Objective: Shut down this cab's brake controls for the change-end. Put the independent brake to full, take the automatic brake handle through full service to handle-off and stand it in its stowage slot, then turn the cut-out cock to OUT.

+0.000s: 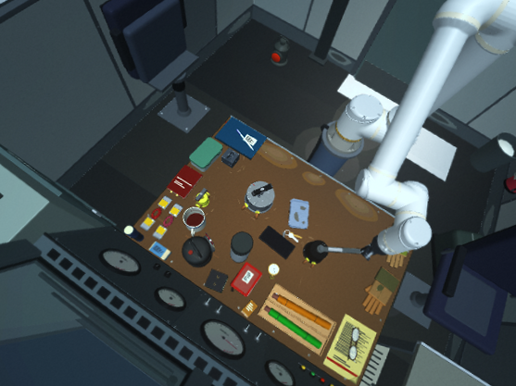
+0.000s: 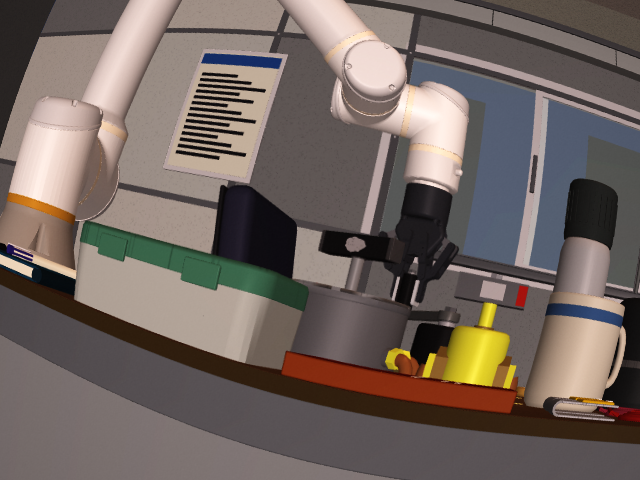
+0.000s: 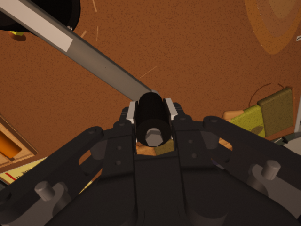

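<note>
The independent brake's black grip (image 3: 152, 119) stands at the end of its grey lever (image 1: 344, 251) (image 3: 85, 52). The lever reaches right from the black round base (image 1: 315, 251) toward the desk's right edge. The automatic brake valve (image 1: 259, 196) is a grey drum with a black handle (image 2: 356, 244) on top, at mid-desk. The yellow cut-out cock (image 1: 203, 198) (image 2: 478, 349) sits near the desk's left side. My gripper (image 1: 367, 251) (image 2: 411, 281) (image 3: 152, 115) is closed around the independent brake's grip.
The brown desk (image 1: 267, 240) is crowded. A green-lidded box (image 2: 181, 289), a mug (image 2: 576, 351) and a flask (image 2: 587, 237) stand on it. Work gloves (image 1: 380, 291) (image 3: 262, 114) lie at the right edge. A tray of orange and green tubes (image 1: 299, 323) lies near the gauge panel.
</note>
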Robot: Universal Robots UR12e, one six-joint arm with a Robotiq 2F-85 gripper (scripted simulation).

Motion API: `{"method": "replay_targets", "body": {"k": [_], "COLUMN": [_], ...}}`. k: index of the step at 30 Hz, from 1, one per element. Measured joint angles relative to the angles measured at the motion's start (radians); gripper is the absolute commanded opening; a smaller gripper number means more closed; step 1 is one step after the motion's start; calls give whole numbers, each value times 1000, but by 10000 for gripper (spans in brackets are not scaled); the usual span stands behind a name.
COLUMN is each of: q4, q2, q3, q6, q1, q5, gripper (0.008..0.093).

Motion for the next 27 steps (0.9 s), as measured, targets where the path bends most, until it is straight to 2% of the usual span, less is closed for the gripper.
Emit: {"method": "replay_targets", "body": {"k": [14, 27], "q4": [0, 0], "q2": [0, 0], "q3": [0, 0], "q6": [0, 0], "q1": [0, 0], "q5": [0, 0], "gripper": [580, 580]}}
